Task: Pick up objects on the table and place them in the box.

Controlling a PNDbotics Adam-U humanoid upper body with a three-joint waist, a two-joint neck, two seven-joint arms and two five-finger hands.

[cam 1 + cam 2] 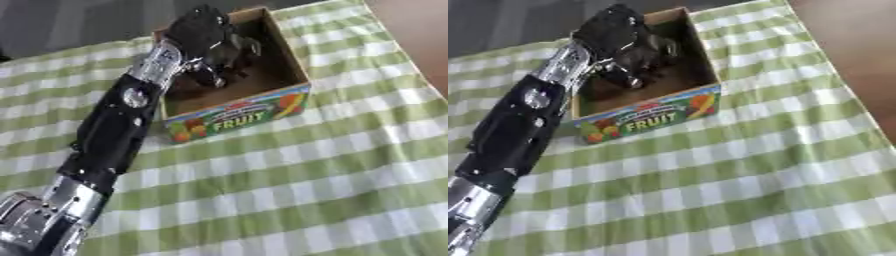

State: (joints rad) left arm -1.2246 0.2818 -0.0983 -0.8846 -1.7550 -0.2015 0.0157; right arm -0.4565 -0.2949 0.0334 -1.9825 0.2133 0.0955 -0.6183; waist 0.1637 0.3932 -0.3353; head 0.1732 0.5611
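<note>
Cardboard, brown inside and printed with bright fruit and the word FRUIT on its near wall, makes up the box (240, 116) that stands near the middle of the far side of the surface (332, 190), which is covered in a green-and-white checked cloth. The left hand (208, 42) reaches from the near left along a black and silver arm and sits over the box's open top, dipping into its far left part. Its fingers (247, 46) point downward, but whether they grasp an object, or how far they are open, cannot be told: everything there is dark against the shadowed inside. No loose object shows anywhere on the cloth, and none can be made out on the bare part of the box floor. The right hand is out of view.

The step in hand appears to be the placing itself, at or near the release. Next, probably, the hand must lift straight up clear of the walls so it does not drag or tip the box.
</note>
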